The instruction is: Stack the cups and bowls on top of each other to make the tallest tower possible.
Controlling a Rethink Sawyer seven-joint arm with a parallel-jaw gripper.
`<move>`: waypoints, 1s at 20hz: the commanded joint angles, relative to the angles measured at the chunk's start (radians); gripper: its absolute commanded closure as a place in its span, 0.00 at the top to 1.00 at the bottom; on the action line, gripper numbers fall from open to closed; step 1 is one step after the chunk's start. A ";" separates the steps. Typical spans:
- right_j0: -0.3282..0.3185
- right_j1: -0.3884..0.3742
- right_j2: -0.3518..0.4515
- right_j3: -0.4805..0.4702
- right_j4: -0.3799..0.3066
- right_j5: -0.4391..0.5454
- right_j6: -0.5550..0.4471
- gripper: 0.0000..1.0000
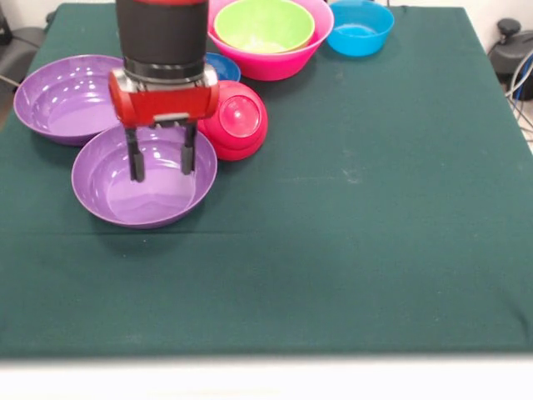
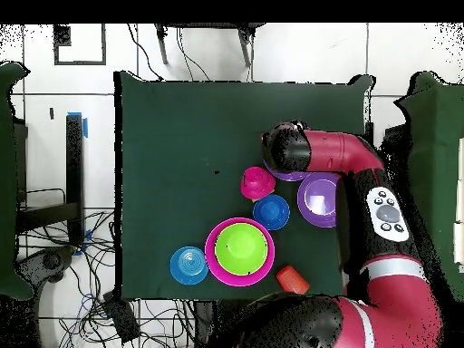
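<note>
My gripper is open and empty, its fingertips hanging over the inside of the nearer purple bowl. A second purple bowl touches it on the far left. A small crimson bowl lies upside down just right of the gripper. A dark blue bowl shows partly behind it. A lime green bowl sits inside the big pink bowl. A light blue bowl stands at the far right. In the overhead view a red-orange cup lies on its side by the table edge. No other cups and no tower show.
In the overhead view the arm's head covers most of one purple bowl; the other purple bowl lies beside the arm. All the bowls cluster on the robot's side of the green cloth table.
</note>
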 commanded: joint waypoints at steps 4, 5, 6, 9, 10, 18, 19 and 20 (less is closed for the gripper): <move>0.117 0.012 0.026 -0.200 -0.044 0.367 -0.157 1.00; 0.125 -0.003 0.023 -0.218 -0.041 0.407 -0.162 1.00; 0.133 -0.008 0.023 -0.235 -0.040 0.444 -0.168 1.00; 0.138 -0.011 0.032 -0.271 -0.042 0.501 -0.179 1.00; 0.139 -0.012 0.035 -0.275 -0.045 0.508 -0.181 1.00; 0.135 -0.036 0.057 -0.274 -0.045 0.538 -0.186 1.00; 0.132 -0.027 0.061 -0.270 -0.044 0.522 -0.182 1.00; 0.128 -0.029 0.064 -0.253 -0.040 0.504 -0.178 1.00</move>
